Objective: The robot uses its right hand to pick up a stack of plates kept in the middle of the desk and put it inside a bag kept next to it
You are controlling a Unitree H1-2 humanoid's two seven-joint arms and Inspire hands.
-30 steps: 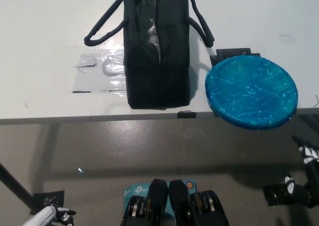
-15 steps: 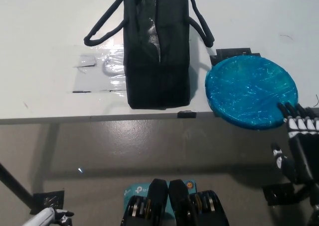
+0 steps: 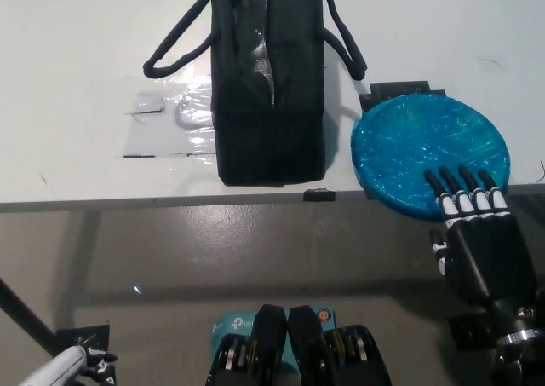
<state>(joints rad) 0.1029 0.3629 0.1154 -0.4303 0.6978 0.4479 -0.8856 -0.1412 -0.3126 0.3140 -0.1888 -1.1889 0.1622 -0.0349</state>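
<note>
Head view, looking straight down: the white tabletop (image 3: 77, 45) has a black bag (image 3: 268, 88) standing upright in the middle, top open, its handles flopped out to either side. There's a patch of clear tape (image 3: 166, 122) stuck to the surface just left of the bag, and a small black block (image 3: 396, 90) peeking out behind the plates.

The stack of plates (image 3: 430, 154) is blue, wrapped in shiny film, sitting just right of the bag and hanging over the tabletop's front edge. Nothing sits between it and the bag.

The right hand (image 3: 477, 233) is spread flat, fingertips laid over the near rim of the stack, holding nothing. Half a second ago it was lower and further right, just off the rim.

The left hand (image 3: 89, 367) is barely in frame at the bottom left, can't tell how its fingers are.
</note>
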